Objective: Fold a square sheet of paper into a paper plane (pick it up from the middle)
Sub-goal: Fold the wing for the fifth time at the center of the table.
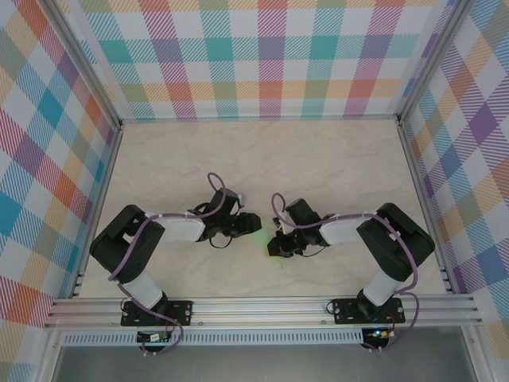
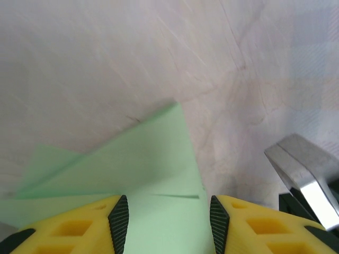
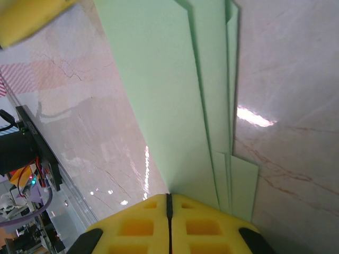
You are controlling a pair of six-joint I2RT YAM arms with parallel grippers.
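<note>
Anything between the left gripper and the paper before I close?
Nothing visible. The folded paper shows directly in the gap of the open left gripper, over the table; the right gripper is shut on it.

From above, the pale-green folded paper sheet (image 1: 265,243) lies mostly hidden under the left pincer (image 1: 253,227) and right pincer (image 1: 278,245), its folds too small to tell. In the left wrist view the sheet's near end is cut off by the bottom edge. In the right wrist view, a blurred yellow finger of the left gripper, left of the sheet, is cut off by the corner.
</note>
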